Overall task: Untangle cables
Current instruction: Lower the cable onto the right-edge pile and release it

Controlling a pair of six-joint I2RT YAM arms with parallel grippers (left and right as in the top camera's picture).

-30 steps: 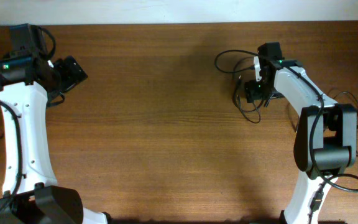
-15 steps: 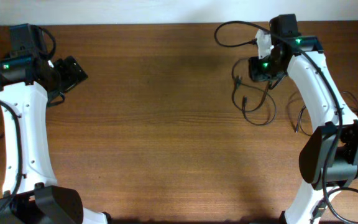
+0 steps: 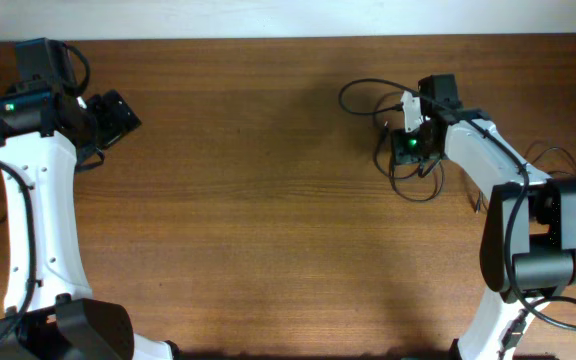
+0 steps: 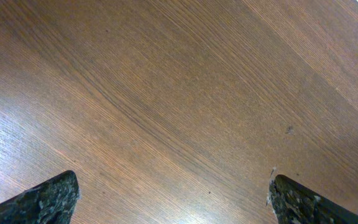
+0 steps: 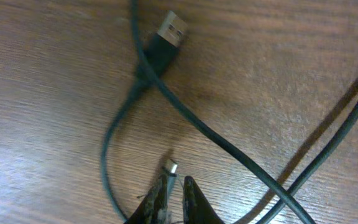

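Well to the left of the cables (image 5: 229, 149), the left hand (image 3: 125, 115) is held released, its fingers spread wide over the bare wood of the surface (image 3: 268, 200) with nothing between them. The cables are laid out as loose black loops crossing one another on the surface, and a flat silver-ended plug (image 5: 169, 28) is seen where two of the cords cross. Right above these loops the right hand (image 5: 174, 198) is clenched, and a small silver-tipped plug end (image 5: 169, 167) of one cord is pinched at its fingertips.
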